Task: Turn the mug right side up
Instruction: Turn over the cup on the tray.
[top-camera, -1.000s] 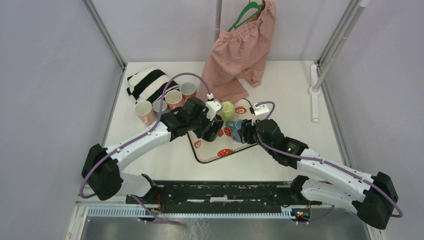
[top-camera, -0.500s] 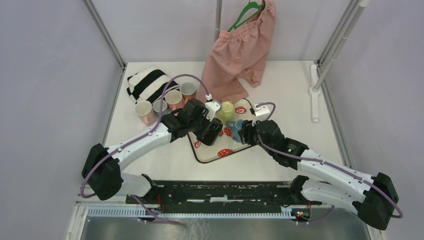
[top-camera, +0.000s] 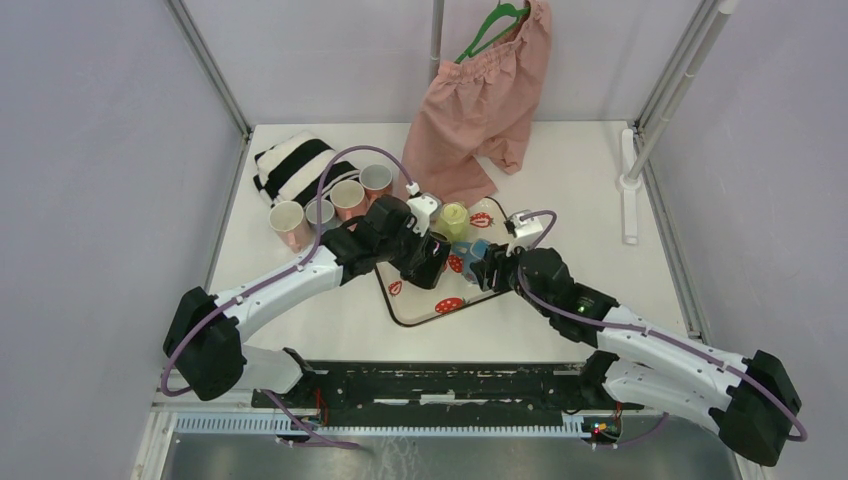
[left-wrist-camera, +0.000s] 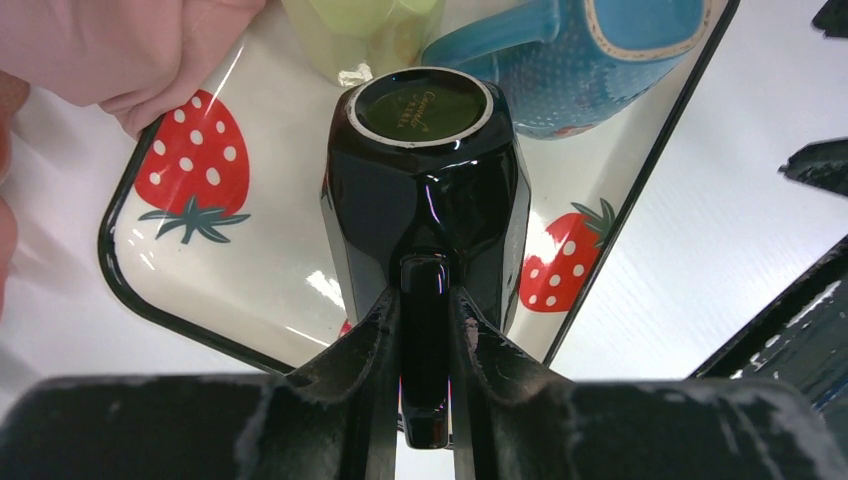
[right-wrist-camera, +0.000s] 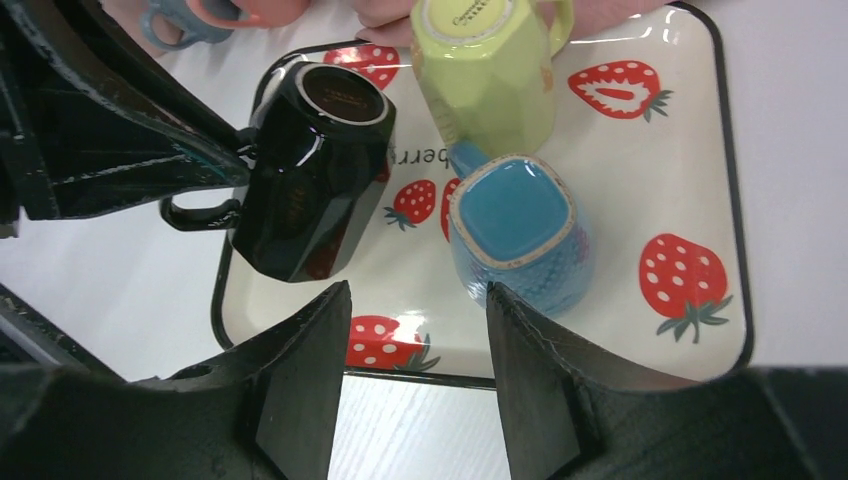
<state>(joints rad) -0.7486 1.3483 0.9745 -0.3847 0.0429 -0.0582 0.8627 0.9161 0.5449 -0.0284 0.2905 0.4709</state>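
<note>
I'm looking through the left wrist camera. My left gripper (left-wrist-camera: 425, 300) has its two fingers pressed together on the thin handle of the shiny black mug with flat sides (left-wrist-camera: 425, 190). So the left arm has the mug, and it's much nearer than the right arm.

The mug sticks straight out from the fingers toward 12 o'clock. Its long line runs from 6 to 12. The round bottom, with its pale ring, is at the 12 end. The open mouth is at the 6 end, close to the fingers, and I can't see it. So the mug isn't right side up yet. It sits tipped over the white tray with red strawberries (left-wrist-camera: 260, 280), at the tray's left edge. I can't tell if it touches the tray.

I think the next move is for the right gripper to come and take the mug, while the left holds it bottom up.

In the right wrist camera, my right gripper (right-wrist-camera: 418, 300) has its fingers spread wide and holds nothing. From there the black mug is at about 10 o'clock. A bumpy blue mug (right-wrist-camera: 515, 225) is at about 3 o'clock, bottom up. A light green mug (right-wrist-camera: 480, 80) is near 12, bottom up too. Both stand close by, so the move needs care.
</note>
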